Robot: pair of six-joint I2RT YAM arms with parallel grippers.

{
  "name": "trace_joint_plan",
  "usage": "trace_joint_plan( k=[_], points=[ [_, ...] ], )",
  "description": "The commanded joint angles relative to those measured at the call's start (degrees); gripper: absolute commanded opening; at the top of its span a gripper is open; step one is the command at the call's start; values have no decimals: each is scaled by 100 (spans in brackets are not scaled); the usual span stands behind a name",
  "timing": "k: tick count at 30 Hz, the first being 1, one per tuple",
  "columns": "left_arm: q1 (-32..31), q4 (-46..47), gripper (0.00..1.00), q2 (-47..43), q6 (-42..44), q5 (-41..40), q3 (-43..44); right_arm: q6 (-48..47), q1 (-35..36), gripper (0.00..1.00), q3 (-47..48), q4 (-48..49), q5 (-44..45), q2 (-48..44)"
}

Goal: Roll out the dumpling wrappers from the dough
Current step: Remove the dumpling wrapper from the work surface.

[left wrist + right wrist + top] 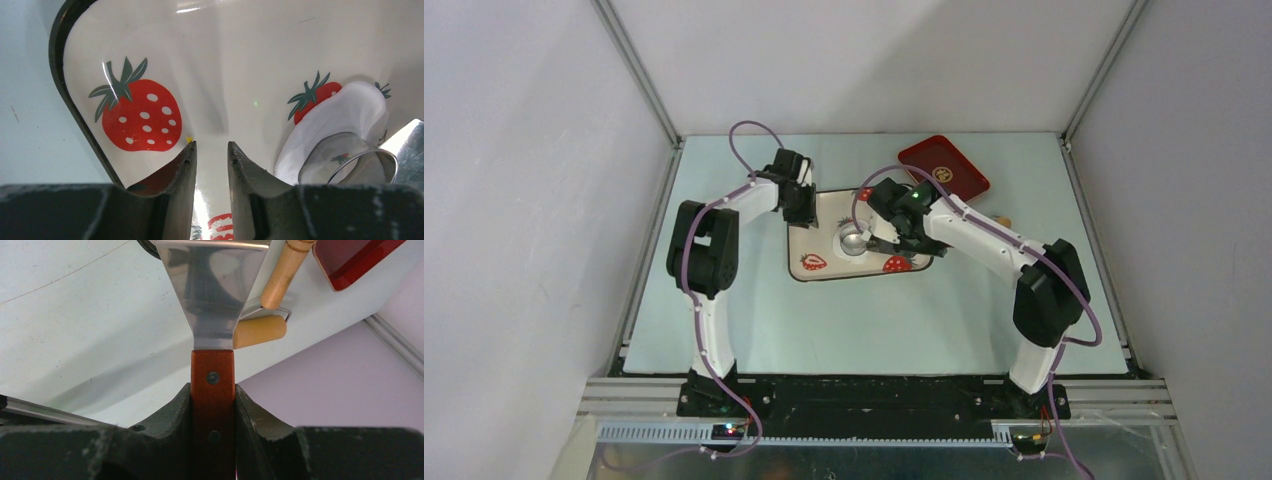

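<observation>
Narrow gap between fingers of left hand [211, 150], nothing held, low over left end of strawberry tray [250, 45]. Just right of it, flat white dumpling wrapper [345, 112] lies on tray, covering part of strawberry print, with metal cup [350, 160] resting on it. Fingers of right hand [212, 392] clamped on wooden handle of scraper [215, 300], steel blade pointing away. Beyond blade, rolling pin [260, 331] and red tray [357, 260] on bench [824, 330].

Pale table [754, 330], three items on it.
Centre: strawberry-print tray [822, 240]; far right: red tray [924, 155], wooden roller [260, 331] just beside it.
</observation>
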Motion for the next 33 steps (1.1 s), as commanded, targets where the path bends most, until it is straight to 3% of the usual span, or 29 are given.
trace_joint_plan(
  k=[1,2,3,5,20,28,33],
  points=[
    [-36,85,34,20,-35,-138,200,-407,169,0,-64,-319,7,-260],
    [-38,78,34,14,-1631,-141,195,-442,184,0,-68,-348,-2,-275],
    [-35,80,34,4,-434,-149,194,-454,207,0,-70,-360,-28,-310],
    [-38,75,34,8,-93,-167,194,-484,239,0,-95,-424,-51,-351],
    [-42,77,34,-22,-70,-218,186,-265,273,0,-289,-588,-651,-485],
    [-42,79,35,-67,-68,-239,158,230,93,0,513,-1020,-1548,-5],
    [-45,82,35,-104,-62,-240,153,596,-433,0,1243,-1417,-2049,358]
  ],
)
